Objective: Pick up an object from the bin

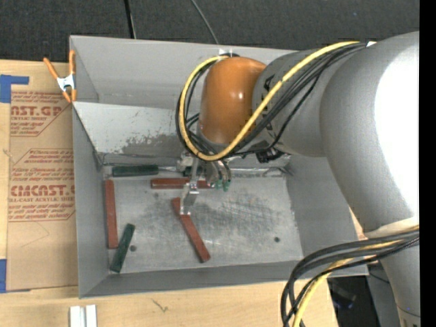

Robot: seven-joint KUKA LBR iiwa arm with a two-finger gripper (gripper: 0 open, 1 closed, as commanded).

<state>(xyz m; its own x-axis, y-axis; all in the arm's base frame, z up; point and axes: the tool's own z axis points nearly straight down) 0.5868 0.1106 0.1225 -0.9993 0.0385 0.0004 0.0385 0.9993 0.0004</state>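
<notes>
My gripper hangs under the orange cover near the middle of the bin, its metal fingertip touching the upper end of a brown-red stick that lies slanted toward the front. A second brown-red stick lies flat just left of the fingers, partly hidden behind them. Behind that one, a dark green stick rests along the back wall.
Another brown-red stick lies along the left wall, with a dark green stick at the front left corner. The arm and its cables cover the back right of the bin. The bin floor to the right of the gripper is bare metal.
</notes>
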